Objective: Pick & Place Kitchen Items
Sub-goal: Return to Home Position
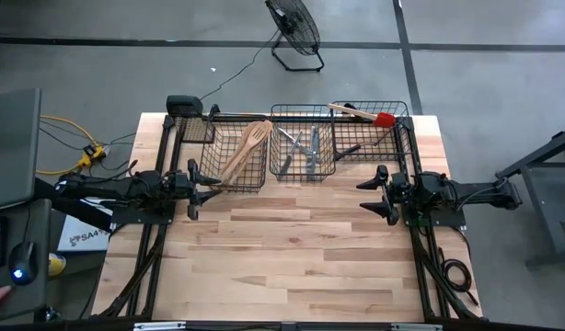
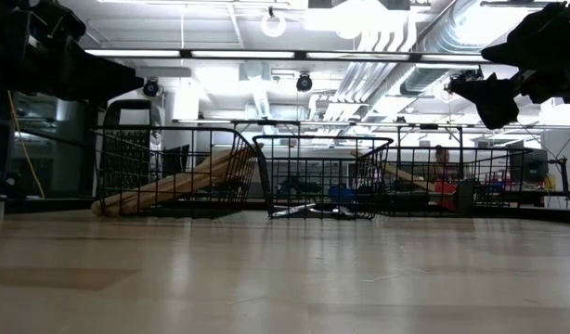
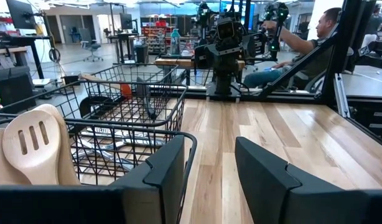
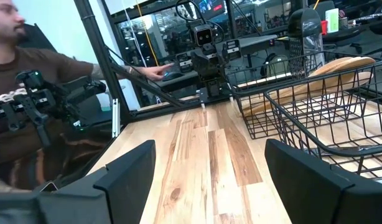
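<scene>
I see the wooden spoons (image 1: 246, 152) leaning diagonally in the left basket (image 1: 229, 118), heads up toward its far rim. The red spatula (image 1: 367, 115) lies crosswise over the right basket (image 1: 404, 138), head pointing right. The left gripper (image 1: 209, 190) and right gripper (image 1: 365, 194) hover over the table (image 1: 301, 248), jaws partly open, empty.

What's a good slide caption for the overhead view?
Left gripper and right gripper hover open near three wire baskets holding wooden utensils, metal cutlery and a red-headed spatula.
</scene>
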You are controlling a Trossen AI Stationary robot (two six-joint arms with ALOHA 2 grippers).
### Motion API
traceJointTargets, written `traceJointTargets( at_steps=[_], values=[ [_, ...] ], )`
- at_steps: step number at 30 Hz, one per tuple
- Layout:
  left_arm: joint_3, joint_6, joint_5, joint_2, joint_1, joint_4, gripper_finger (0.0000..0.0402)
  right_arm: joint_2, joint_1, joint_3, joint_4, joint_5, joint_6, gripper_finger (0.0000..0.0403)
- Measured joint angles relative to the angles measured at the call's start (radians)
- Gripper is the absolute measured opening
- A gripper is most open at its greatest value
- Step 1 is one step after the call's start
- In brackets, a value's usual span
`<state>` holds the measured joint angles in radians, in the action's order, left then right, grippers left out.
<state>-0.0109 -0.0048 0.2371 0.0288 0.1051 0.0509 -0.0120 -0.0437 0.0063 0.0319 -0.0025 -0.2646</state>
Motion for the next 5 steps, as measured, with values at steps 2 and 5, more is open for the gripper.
traceJointTargets(
  at_steps=[2,5],
  values=[
    [0.000,0.000,0.000,0.000,0.000,0.000,0.0141,0.000,0.000,0.000,0.000,0.000,0.000,0.0295],
    [0.000,0.000,0.000,0.000,0.000,0.000,0.0141,0.000,0.000,0.000,0.000,0.000,0.000,0.0295]
  ],
)
